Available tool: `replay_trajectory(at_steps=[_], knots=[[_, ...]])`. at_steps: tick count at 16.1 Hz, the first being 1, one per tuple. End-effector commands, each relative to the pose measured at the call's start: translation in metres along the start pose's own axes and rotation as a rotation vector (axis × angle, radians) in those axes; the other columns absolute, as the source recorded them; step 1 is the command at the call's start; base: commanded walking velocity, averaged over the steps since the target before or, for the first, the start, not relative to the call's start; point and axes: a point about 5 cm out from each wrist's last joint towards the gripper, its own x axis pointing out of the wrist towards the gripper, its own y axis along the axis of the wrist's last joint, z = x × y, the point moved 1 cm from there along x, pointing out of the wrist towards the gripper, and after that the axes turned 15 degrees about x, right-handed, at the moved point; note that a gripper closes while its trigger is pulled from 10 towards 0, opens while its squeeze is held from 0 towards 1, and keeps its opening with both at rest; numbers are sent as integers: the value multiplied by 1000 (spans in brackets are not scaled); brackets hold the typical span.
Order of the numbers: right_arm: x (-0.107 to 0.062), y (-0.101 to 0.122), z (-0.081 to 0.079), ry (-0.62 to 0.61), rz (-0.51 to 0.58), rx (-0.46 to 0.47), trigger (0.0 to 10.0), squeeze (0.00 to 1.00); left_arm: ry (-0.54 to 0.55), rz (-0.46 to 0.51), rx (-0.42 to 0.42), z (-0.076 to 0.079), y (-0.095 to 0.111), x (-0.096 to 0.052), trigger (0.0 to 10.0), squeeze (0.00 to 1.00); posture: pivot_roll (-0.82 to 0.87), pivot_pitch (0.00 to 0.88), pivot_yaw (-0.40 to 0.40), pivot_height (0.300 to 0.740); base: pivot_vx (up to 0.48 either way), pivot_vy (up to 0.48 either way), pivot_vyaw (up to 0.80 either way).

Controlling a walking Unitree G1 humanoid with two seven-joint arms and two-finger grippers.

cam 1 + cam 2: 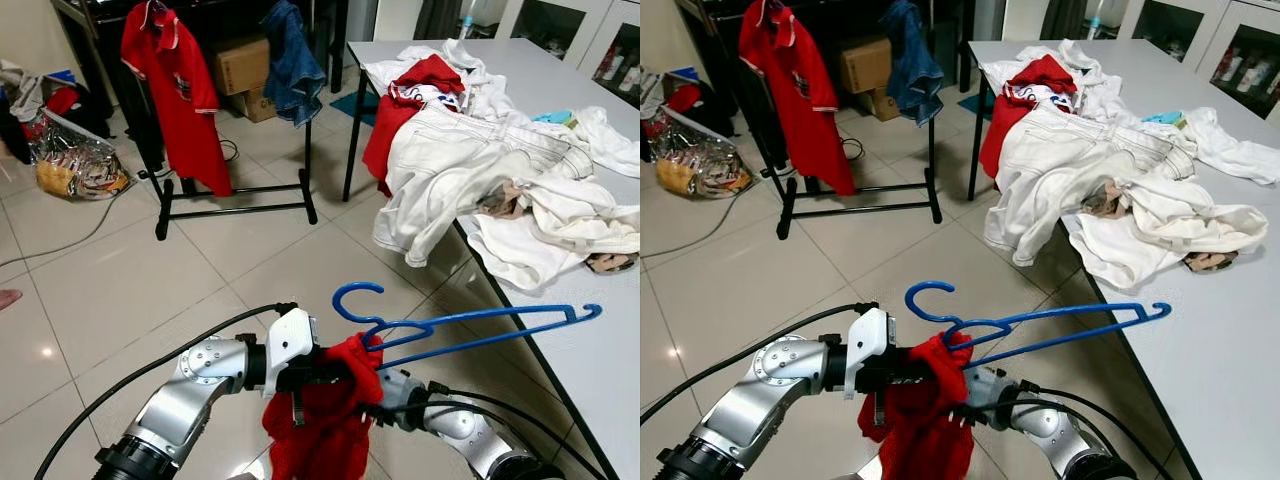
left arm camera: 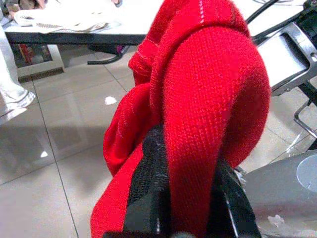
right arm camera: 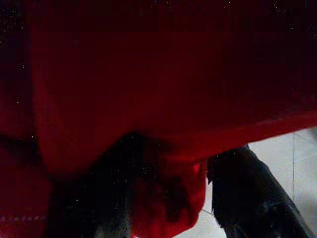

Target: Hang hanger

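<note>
A blue plastic hanger (image 1: 470, 335) is held low in front of me, hook up and to the left, its bar pointing right over the table edge. A red knitted garment (image 1: 325, 420) hangs bunched from the hook end. My left gripper (image 1: 335, 372) is shut on this red knit, and its black fingers (image 2: 148, 188) clamp the fabric (image 2: 208, 99). My right gripper (image 1: 380, 388) reaches in from below, pressed into the same cloth (image 3: 173, 74), with one black finger (image 3: 252, 193) showing beside it. The clothes rack (image 1: 235, 205) stands far ahead on the left.
The rack carries a red polo shirt (image 1: 180, 90) and a denim piece (image 1: 292, 70). A white table (image 1: 600, 370) at my right holds a pile of white and red clothes (image 1: 480, 170). Cardboard boxes (image 1: 240, 65) and bags (image 1: 75, 165) lie beyond the rack. Tiled floor lies between.
</note>
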Motion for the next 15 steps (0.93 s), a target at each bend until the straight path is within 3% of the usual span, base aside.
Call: replay_trajectory(at_steps=[1,3,4,9,11,15], knots=[[1,6,4,-18,33,41,10000,0,-21,10,37,-3,5,3,10000,0,-90,0,24,740,0,0,0],[2,8,4,-17,51,84,9804,0,-25,10,42,-3,4,4,10000,0,-96,0,28,740,0,0,0],[1,9,4,-5,69,107,0,0,-26,11,43,-3,4,4,10000,0,-96,0,29,740,0,0,0],[-5,10,4,33,131,235,0,0,-22,11,49,-4,4,5,10000,0,-95,0,25,740,0,0,0],[-9,13,13,9,175,324,0,0,-13,10,51,-6,4,5,10000,0,-95,0,24,740,0,0,0],[-15,14,20,0,216,385,0,0,-7,9,52,-7,3,5,10000,0,-94,0,20,740,0,0,0]])
